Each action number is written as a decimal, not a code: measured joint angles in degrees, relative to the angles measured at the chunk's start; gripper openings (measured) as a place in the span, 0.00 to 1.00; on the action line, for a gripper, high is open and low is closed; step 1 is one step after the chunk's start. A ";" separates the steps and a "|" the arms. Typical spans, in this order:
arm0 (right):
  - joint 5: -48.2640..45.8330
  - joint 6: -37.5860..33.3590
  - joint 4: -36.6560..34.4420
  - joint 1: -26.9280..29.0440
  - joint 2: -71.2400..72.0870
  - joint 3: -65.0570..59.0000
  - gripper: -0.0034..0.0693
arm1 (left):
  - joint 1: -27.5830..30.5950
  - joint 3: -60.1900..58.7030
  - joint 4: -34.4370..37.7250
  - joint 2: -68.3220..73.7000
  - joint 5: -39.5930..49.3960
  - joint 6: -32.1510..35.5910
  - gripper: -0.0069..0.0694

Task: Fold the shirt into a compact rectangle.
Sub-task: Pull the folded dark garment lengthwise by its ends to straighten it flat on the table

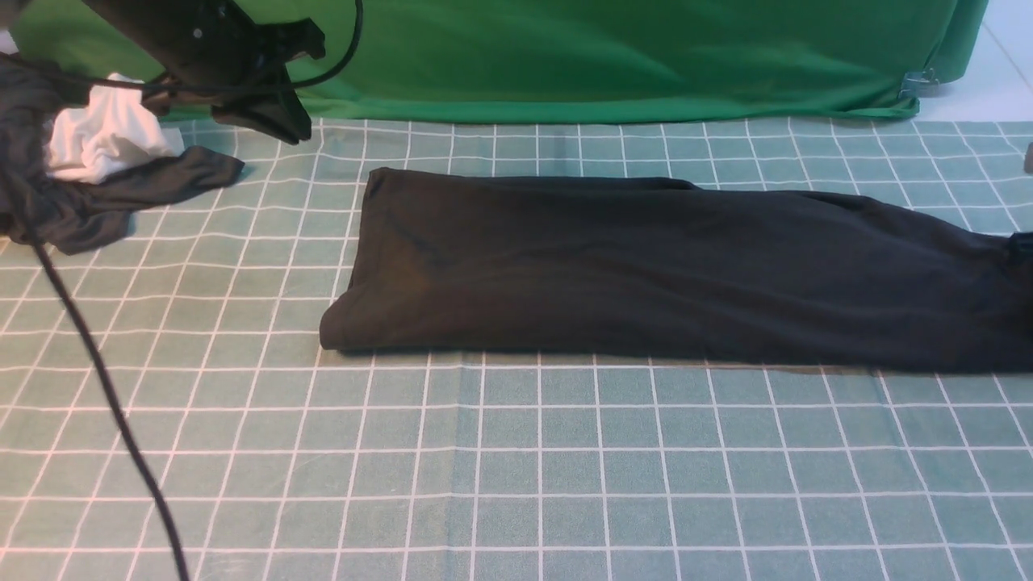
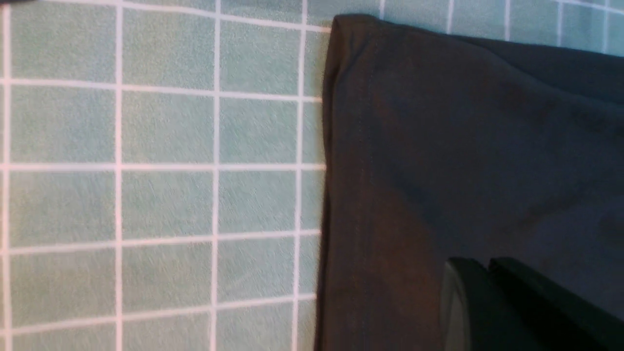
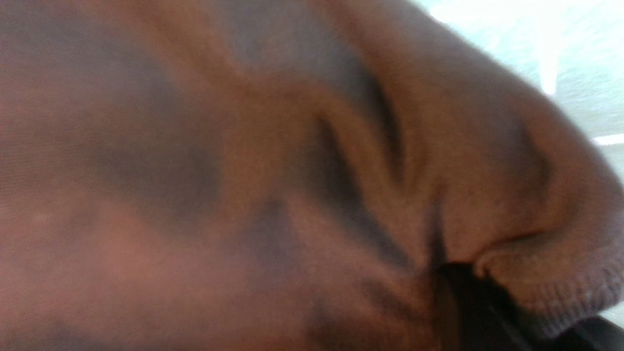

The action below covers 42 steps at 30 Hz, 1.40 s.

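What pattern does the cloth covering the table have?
Pale teal tablecloth with a white grid of lines; the front view shows it best.

- A blue-green table cloth [image 1: 516, 468] with white squares is lying flat all across the front.
- A big green cloth [image 1: 605, 56] is hanging behind it like a wall.
- A small metal clip [image 1: 920, 83] is sitting at its right end.
- White floor [image 1: 1001, 73] is showing in the far right corner.

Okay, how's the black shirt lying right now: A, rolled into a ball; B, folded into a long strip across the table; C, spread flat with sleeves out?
B: the shirt lies as one long narrow band on the checked tablecloth, reaching the front view's right edge, with no sleeves out.
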<state>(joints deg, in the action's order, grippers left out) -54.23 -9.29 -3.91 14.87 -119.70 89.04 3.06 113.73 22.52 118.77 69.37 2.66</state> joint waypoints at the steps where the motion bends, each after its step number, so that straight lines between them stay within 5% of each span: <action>1: 0.00 0.07 0.00 -0.06 0.27 0.00 0.12 | -0.33 -1.64 0.00 -1.58 -0.04 -0.06 0.11; 7: -0.40 0.19 0.07 -0.61 0.48 0.00 0.12 | -4.19 -15.57 0.15 -6.71 0.33 -1.99 0.12; 12: -0.40 0.26 0.07 -0.62 0.48 0.00 0.12 | -7.17 -22.24 -6.55 -6.46 -4.04 -8.07 0.24; 22: -0.82 0.39 0.07 -0.67 0.48 0.00 0.12 | -11.50 -29.78 -14.52 -6.51 -12.73 -13.22 0.80; 26: -0.82 0.39 0.07 -0.73 0.48 0.00 0.12 | -11.62 -33.41 -14.66 -6.51 -19.35 -14.72 0.87; 34: -1.06 0.44 0.09 -0.73 0.48 0.00 0.12 | -11.62 -35.01 -8.76 -2.78 -23.67 -13.94 0.81; 37: -1.06 0.49 0.14 -0.73 0.48 0.00 0.12 | -11.57 -34.94 -8.01 -2.47 -24.08 -12.16 0.70; 42: -1.00 0.82 0.14 -0.73 0.48 0.00 0.12 | -11.52 -34.82 -6.37 -2.14 -25.03 -11.50 0.36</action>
<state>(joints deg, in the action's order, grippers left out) -55.23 -8.47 -3.77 14.14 -119.21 89.04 -8.46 78.91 16.15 116.63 44.34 -8.85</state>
